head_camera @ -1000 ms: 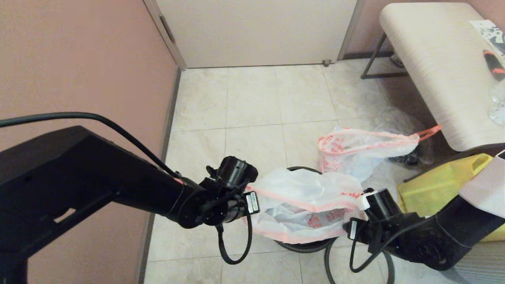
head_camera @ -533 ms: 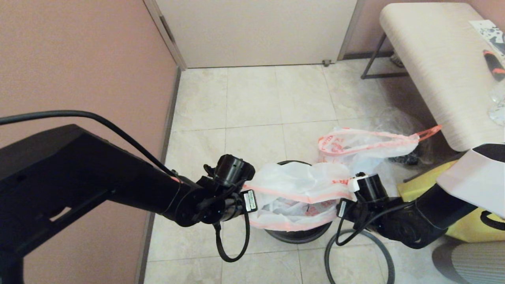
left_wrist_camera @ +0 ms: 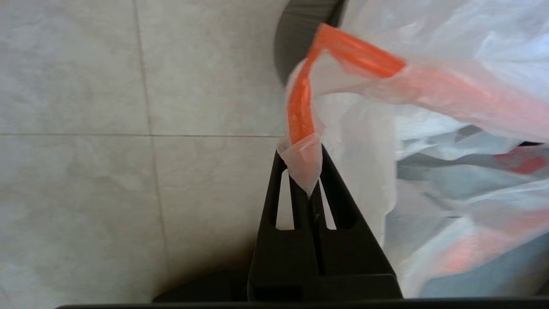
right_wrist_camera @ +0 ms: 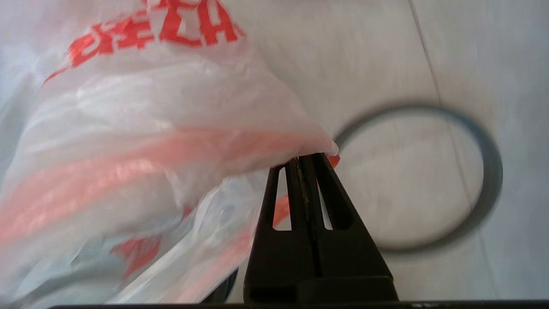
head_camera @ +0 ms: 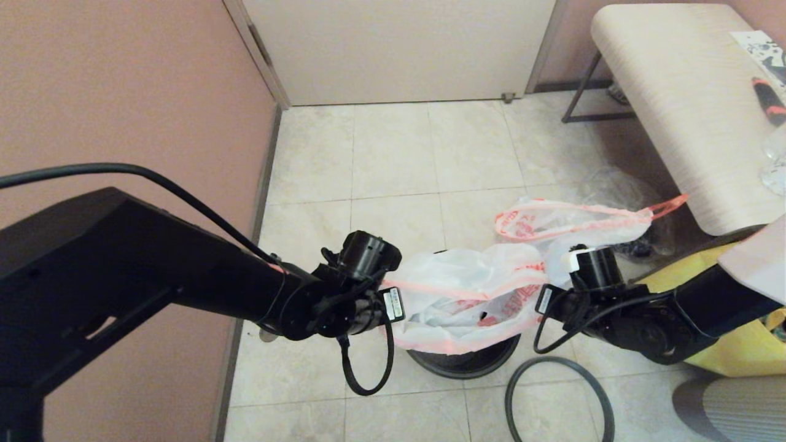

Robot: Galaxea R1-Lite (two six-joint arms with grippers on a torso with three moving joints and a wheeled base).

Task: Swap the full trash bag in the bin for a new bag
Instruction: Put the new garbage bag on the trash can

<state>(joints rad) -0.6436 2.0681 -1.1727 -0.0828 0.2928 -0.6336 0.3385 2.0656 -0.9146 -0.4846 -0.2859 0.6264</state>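
Observation:
The new bag, thin white plastic with orange-red print and a pink hem, hangs stretched between both grippers with its mouth spread over the black bin. My left gripper is shut on the hem's left end. My right gripper is shut on the hem's right end. The bag covers most of the bin, and only the near wall shows. The dark grey hoop lies flat on the floor to the bin's near right, also seen under the right gripper.
The bulging matching bag sits on the floor behind the bin to the right. A yellow bag and a padded bench stand at the right. A pink wall runs along the left, and a door closes the far end.
The right gripper has moved away from me, carrying its end of the hem with it. The bag's mouth now sits farther back over the bin, and the hoop on the floor shows more fully.

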